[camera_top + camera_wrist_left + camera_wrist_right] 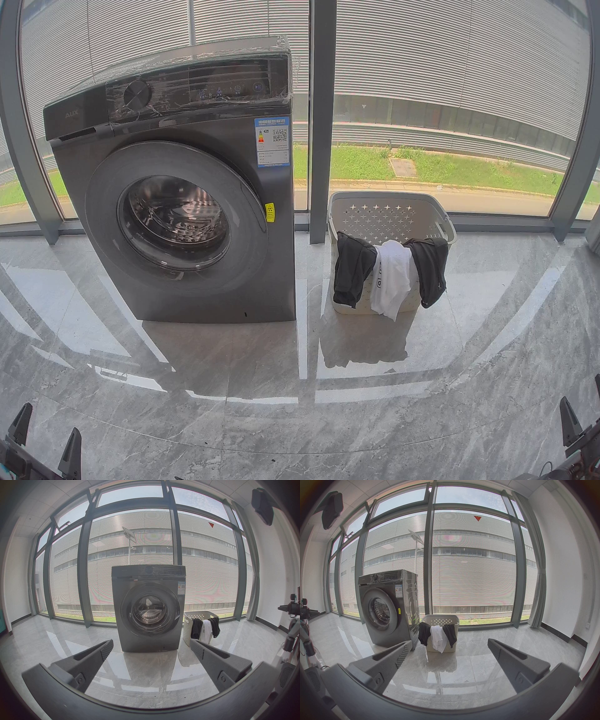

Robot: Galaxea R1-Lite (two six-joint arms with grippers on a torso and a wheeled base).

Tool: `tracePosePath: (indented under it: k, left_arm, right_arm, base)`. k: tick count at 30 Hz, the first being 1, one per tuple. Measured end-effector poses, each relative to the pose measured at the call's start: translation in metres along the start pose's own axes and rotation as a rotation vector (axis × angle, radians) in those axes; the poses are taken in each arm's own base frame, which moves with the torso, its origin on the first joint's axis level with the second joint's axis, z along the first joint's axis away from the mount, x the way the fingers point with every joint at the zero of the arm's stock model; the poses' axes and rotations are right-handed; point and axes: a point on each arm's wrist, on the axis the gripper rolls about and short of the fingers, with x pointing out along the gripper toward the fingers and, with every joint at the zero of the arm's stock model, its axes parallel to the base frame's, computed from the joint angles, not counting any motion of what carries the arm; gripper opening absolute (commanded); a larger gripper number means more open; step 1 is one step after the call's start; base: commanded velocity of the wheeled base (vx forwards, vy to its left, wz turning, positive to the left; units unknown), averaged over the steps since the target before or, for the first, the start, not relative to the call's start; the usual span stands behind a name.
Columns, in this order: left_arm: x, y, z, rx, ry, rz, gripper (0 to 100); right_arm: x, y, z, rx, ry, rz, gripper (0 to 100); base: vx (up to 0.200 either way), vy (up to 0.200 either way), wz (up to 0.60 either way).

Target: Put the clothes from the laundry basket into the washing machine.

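Observation:
A dark grey front-loading washing machine stands on the floor against the window, its round door closed over the drum. To its right sits a pale laundry basket with two black garments and a white one draped over its front rim. My left gripper is open and empty, far back from the machine, well above the floor. My right gripper is likewise open and empty, well short of the basket. The machine faces the left wrist camera.
Glossy grey marble floor stretches between me and the machine. Floor-to-ceiling windows with a dark pillar stand behind the machine and basket. A white wall and curtain lie off to the right.

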Motion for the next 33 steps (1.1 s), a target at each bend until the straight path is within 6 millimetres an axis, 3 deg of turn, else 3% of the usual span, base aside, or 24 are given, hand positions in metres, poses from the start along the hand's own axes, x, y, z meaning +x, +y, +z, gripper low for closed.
tracePosePath:
  k: [33]
  left_arm:
    - [0.0, 0.0, 0.0, 0.0, 0.0, 0.0, 100]
  right_arm:
    - [0.0, 0.0, 0.0, 0.0, 0.0, 0.0, 100]
  base:
    - [0.0, 0.0, 0.0]
